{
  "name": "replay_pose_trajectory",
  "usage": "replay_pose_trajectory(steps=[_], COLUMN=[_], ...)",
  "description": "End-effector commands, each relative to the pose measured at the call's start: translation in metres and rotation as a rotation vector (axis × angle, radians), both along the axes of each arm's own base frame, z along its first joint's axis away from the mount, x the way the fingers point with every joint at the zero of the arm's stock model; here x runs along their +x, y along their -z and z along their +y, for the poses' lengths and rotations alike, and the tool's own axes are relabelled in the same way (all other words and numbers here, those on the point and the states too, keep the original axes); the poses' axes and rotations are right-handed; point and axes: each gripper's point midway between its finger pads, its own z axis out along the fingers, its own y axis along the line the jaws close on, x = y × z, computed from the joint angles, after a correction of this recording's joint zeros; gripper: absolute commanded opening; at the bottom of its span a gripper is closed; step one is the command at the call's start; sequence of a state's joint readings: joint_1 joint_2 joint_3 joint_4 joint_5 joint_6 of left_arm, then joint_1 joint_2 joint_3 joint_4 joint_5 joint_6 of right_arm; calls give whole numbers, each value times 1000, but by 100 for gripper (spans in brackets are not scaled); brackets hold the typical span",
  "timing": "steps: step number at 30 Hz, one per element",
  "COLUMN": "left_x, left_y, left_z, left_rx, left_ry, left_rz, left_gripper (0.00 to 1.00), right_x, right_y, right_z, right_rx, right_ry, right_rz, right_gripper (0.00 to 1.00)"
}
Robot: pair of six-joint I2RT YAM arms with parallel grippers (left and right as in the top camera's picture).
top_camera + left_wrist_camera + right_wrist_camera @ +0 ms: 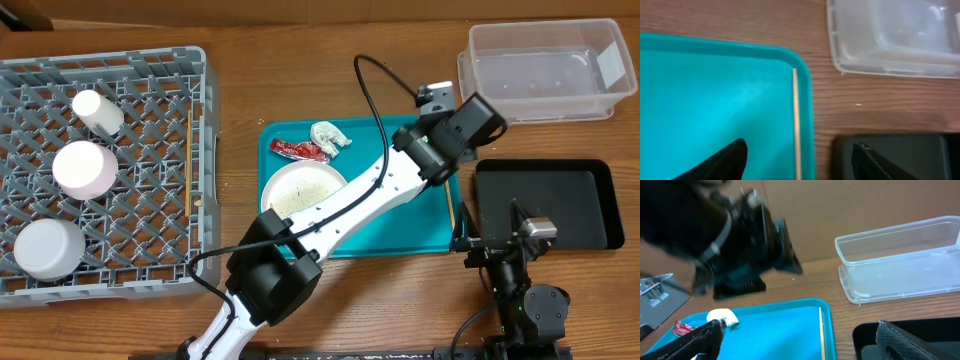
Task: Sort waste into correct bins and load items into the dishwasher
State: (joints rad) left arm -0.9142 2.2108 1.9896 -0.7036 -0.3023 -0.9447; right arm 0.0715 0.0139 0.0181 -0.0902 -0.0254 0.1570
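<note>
One thin wooden chopstick (pixel 795 120) lies inside the teal rectangular plastic tray (pixel 715 90), flush along its wall. The left fingers (pixel 732 161), spread open, straddle its long axis from above. The right fingers (pixel 702 339), also apart and empty, wait just off the tray's corner, likely less well placed.

Grey lattice rack (pixel 100 55), white cup (pixel 97 112), pinkish-white bowl (pixel 85 168), pale grey-blue bowl (pixel 48 248), teal tray (pixel 420 225), red crinkled wrapper (pixel 300 150), white tissue (pixel 330 136), white plate (pixel 272 183) with off-white crumbs (pixel 298 200), pale wooden chopstick (pixel 796 125), clear tub (pixel 540 108), black tray (pixel 560 195), brown wood-grain surface (pixel 330 80)
</note>
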Motion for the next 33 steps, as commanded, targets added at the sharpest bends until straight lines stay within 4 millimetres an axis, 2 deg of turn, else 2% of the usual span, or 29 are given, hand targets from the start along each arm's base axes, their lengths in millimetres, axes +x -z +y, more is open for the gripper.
replay_pose_trajectory(steps=[1, 5, 9, 13, 16, 24, 33], left_x=[5, 9, 12, 13, 13, 12, 11], left_y=[19, 34, 37, 44, 55, 83, 101], left_z=[10, 7, 3, -8, -3, -7, -9], left_rx=[3, -23, -7, 71, 158, 208, 221], left_ry=[-62, -65, -47, 51, 39, 75, 80], left_rz=[-16, -44, -93, -160, -199, -192, -181], left_gripper=[70, 71, 71, 72, 74, 76, 77], right_x=[0, 0, 0, 0, 0, 0, 0], right_y=[1, 1, 1, 1, 1, 1, 1], right_z=[-2, -2, -2, -2, -2, -2, -2], right_rx=[4, 4, 4, 4, 4, 4, 4], right_ry=[11, 11, 11, 11, 11, 11, 11], right_rz=[-7, -7, -7, -7, -7, -7, -7], right_gripper=[100, 100, 100, 100, 100, 100, 100])
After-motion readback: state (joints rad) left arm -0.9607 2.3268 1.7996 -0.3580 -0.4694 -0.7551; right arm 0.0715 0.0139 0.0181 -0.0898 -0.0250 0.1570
